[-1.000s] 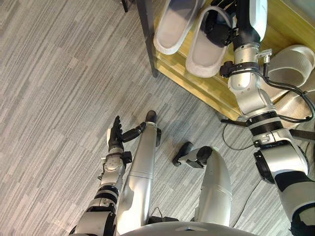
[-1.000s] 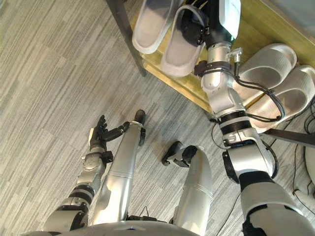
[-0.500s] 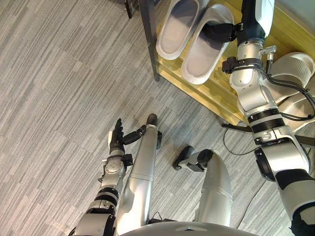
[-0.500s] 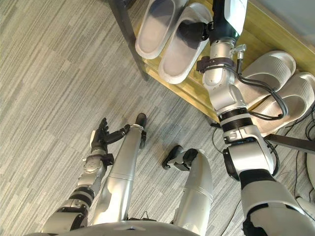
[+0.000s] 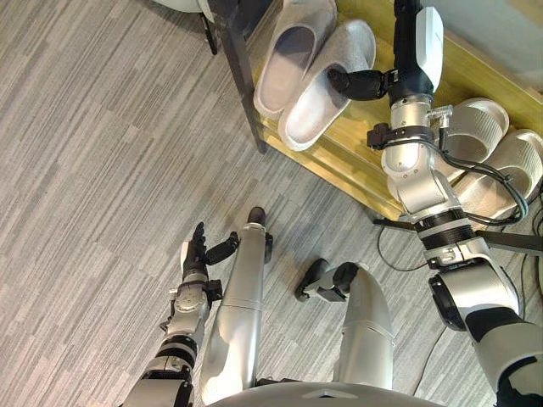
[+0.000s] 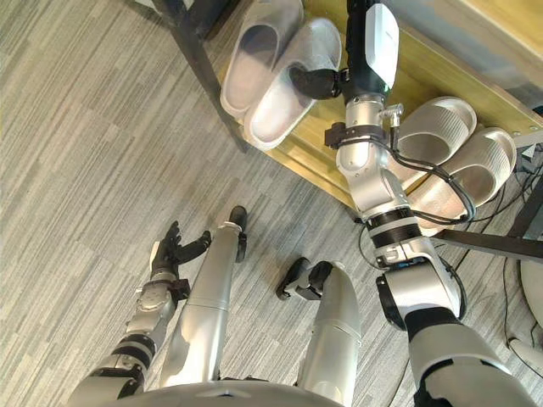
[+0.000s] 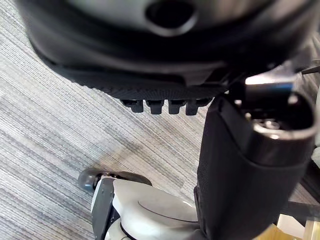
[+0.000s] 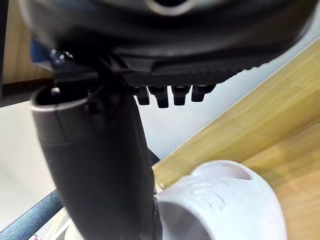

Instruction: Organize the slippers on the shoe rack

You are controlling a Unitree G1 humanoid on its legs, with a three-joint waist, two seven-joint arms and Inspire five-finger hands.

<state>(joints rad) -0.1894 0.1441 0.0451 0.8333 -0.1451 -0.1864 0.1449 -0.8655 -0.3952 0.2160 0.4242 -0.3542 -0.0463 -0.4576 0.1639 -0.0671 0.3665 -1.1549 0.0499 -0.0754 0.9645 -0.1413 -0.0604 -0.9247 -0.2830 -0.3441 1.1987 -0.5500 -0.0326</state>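
Right hand (image 5: pixel 361 83) is up at the shelf (image 5: pixel 356 165), with its fingers loose and nothing in them. It reaches just beside the near slipper (image 5: pixel 322 93), but I cannot tell if it touches. That slipper lies on the hand's left, and the far slipper (image 5: pixel 288 59) is snug next to it. Both sit at the left end of the shelf, close to the dark leg (image 5: pixel 242 76). Their heels are at the front edge and their toes point to the back, a bit slanted. So each slipper's long way runs front to back, and the hand comes at them from the side. A push from there would, I think, slide the pair toward the left end. The white pair (image 5: pixel 475 127) lies on the same shelf, on the arm's right side. Left hand (image 5: pixel 195 253) hangs low over the floor with straight fingers, well apart from every slipper. So the right hand is the nearer one.
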